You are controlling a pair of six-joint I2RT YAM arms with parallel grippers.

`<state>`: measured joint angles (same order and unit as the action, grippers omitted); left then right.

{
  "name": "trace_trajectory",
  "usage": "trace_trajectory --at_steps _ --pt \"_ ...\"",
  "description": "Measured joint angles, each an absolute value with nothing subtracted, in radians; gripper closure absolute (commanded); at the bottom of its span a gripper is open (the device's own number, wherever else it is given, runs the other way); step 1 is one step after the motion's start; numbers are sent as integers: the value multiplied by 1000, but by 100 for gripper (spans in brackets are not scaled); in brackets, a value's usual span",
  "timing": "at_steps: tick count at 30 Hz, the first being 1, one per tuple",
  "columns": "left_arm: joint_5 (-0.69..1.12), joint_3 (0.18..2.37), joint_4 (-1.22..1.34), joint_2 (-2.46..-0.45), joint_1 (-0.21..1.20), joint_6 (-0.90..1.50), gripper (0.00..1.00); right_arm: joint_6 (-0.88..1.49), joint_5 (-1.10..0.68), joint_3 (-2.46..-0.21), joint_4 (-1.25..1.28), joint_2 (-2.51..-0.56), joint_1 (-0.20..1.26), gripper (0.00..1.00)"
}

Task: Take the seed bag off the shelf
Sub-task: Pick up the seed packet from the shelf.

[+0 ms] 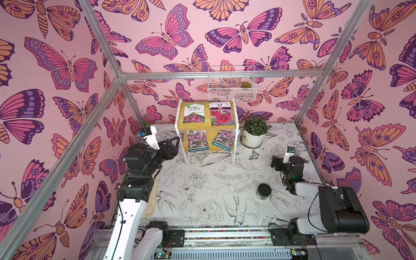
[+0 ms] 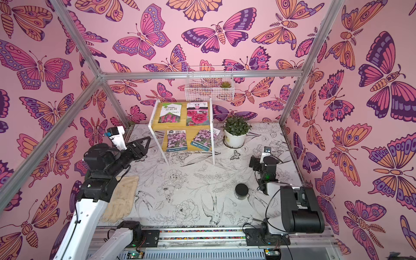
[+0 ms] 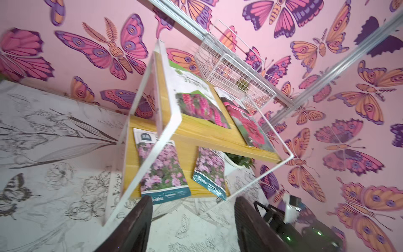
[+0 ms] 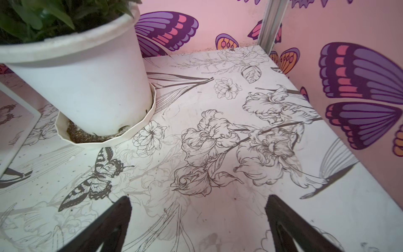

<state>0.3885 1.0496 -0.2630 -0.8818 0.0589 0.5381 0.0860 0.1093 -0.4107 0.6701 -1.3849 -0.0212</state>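
Just short of the shelf (image 3: 196,131), the half-open, empty left tool (image 3: 193,200) faces a seed bag (image 3: 161,172) likely light, limp and slick, best pinched at its near edge.

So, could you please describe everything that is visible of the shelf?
The shelf is a small two-step stand: two light yellow wooden boards held in a thin white metal frame with legs. It stands upright at the back of the table, near the wall, with the potted plant beside it. Four seed bags lie on it, two on each board.
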Motion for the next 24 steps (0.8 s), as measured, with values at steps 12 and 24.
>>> trace_trajectory --at_steps 12,24 --pt "548 1531 -532 -1203 106 516 51 -10 379 -980 -71 -979 674 6" --pt "617 1454 -630 -1260 171 514 47 -276 436 -1826 -532 -1665 965 5"
